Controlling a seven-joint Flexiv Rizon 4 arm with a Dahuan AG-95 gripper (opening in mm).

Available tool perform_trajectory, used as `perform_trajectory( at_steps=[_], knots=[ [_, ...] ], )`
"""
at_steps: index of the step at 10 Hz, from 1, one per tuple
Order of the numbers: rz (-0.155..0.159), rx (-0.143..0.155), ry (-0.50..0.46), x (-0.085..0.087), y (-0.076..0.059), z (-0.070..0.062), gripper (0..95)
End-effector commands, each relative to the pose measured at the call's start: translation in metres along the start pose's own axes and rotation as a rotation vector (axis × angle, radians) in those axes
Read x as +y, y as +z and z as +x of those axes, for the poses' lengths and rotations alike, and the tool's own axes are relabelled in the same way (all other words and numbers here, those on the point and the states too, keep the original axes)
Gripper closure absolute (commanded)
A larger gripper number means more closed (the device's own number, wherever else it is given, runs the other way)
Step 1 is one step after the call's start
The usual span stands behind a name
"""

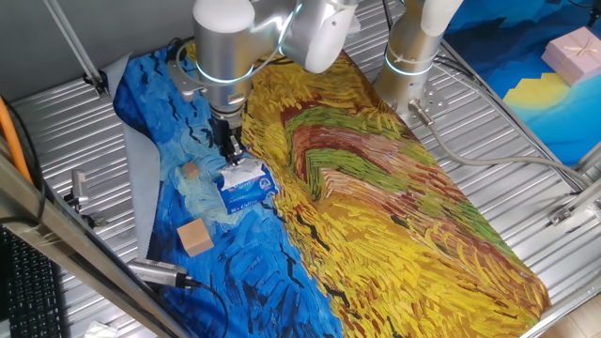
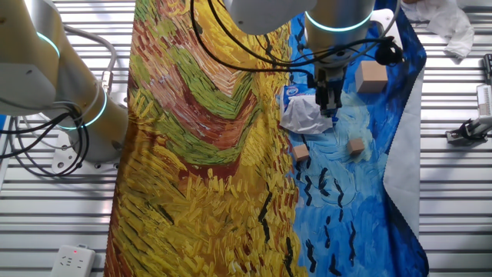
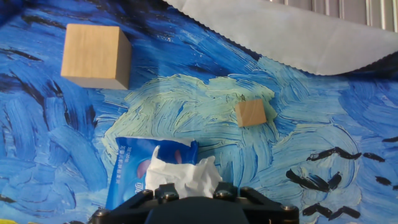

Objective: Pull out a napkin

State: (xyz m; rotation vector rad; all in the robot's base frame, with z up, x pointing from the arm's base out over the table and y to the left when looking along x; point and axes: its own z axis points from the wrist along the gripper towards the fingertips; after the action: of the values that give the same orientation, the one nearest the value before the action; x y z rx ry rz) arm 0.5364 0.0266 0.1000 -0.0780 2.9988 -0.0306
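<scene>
A large wooden cube and a smaller one are seen on the painted cloth covering the tabletop, left of the blue tissue pack. The napkin is found protruding, crumpled, from the pack's top. The pincer is positioned directly over the napkin, touching it; whether it is clenched on the napkin cannot be told.
</scene>
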Motion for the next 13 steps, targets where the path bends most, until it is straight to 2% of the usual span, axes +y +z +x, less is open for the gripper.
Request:
perform_trajectory(
  at_steps=[1, 7, 13],
  knots=[
    [0.0, -0.001, -0.002, -0.0003, 0.0003, -0.0005, 95.0],
    [-0.003, -0.001, 0.002, -0.0003, 0.0002, -0.0004, 95.0],
    [-0.005, 0.011, 0.059, -0.0001, 0.0002, -0.0003, 95.0]
  ],
)
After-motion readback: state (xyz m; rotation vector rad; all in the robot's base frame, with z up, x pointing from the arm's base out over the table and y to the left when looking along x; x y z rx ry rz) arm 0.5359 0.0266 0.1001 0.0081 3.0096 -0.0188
